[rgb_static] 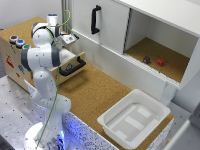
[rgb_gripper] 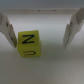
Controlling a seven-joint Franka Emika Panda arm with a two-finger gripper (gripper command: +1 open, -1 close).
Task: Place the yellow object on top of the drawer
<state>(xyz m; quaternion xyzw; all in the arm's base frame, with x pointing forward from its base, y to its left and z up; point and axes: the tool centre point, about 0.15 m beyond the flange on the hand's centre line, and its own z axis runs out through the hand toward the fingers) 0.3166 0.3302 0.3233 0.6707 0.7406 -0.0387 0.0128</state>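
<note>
Pincer (rgb_gripper: 42,30): wide open, holding nothing; both fingers show in the wrist view, one finger (rgb_gripper: 7,27) at one side, the other at the far side.
Yellow object (rgb_gripper: 29,44): small cube with dark markings on its faces, resting on a pale surface between the fingers. It sits close beside one finger, touching or nearly so; contact cannot be told through the blur. Well apart from the other finger.
Arm (rgb_static: 41,60): white, reaching down over the pulled-out drawer in the exterior view; it hides the pincer and cube there.
Drawer (rgb_static: 74,65): pale wood, black bar handle, standing open from the low cabinet.
Bench (rgb_static: 95,92): cork-topped.
White bin (rgb_static: 134,120): on the bench, toward the exterior view's right.
Cupboard (rgb_static: 150,35): farthest; red block (rgb_static: 160,62) and dark block (rgb_static: 146,59) on its open shelf, near each other but apart.
</note>
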